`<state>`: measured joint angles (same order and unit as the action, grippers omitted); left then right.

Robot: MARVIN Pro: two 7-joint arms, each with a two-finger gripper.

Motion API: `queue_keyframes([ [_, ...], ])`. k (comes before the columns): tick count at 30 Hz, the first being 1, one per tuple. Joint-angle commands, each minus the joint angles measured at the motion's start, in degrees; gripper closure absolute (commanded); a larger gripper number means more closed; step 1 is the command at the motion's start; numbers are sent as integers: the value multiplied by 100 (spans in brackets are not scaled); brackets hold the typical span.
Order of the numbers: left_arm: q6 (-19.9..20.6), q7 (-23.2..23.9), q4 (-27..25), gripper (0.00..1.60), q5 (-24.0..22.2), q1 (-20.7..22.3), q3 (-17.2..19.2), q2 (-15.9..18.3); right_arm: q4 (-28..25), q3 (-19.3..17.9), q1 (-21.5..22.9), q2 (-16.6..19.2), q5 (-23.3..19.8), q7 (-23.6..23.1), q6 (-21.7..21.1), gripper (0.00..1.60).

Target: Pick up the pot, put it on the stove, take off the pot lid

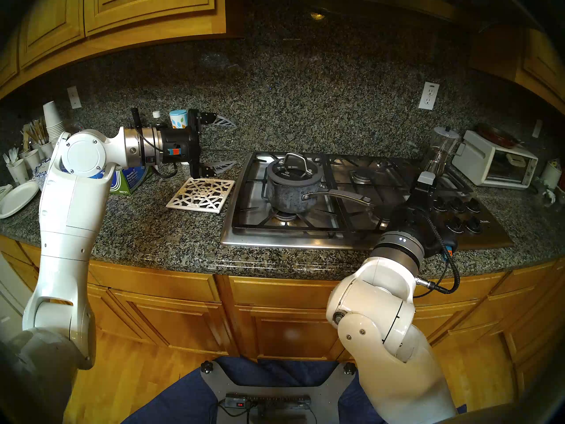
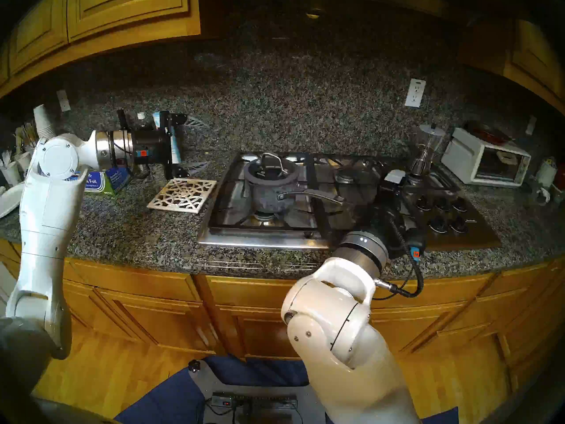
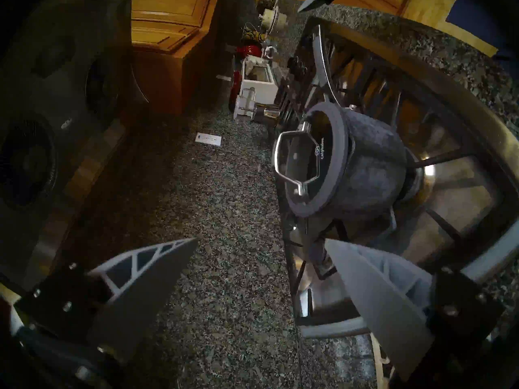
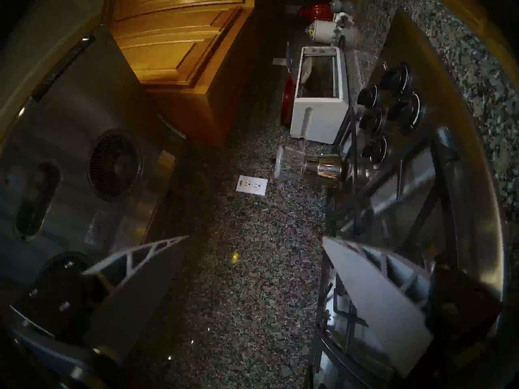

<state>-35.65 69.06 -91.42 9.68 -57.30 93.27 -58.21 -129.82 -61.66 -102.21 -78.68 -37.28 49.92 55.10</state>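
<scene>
The dark grey mottled pot stands on the front left burner of the steel stove, its long handle pointing right. The glass pot lid sits on it, silver loop up. My left gripper hovers over the counter left of the stove, open and empty, one finger above the other, aimed at the pot. The left wrist view shows the pot and lid ahead of the open gripper. My right gripper is open and empty over the stove's right half, past the handle's end.
A white lattice trivet lies on the counter left of the stove. A foil box, cups and paper plates crowd the left counter. A glass coffee pot and white toaster oven stand at the right; black knobs sit beside the right wrist.
</scene>
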Motion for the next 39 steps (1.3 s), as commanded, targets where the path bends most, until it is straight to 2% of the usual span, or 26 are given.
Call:
queue_keyframes([
  [1, 11, -26, -34, 0, -105, 382, -89, -116, -143, 11, 90, -3, 117, 498, -10, 0],
  [39, 149, 191, -92, 0, -113, 711, -592, -313, -145, 16, 94, -1, 135, 524, -10, 0],
])
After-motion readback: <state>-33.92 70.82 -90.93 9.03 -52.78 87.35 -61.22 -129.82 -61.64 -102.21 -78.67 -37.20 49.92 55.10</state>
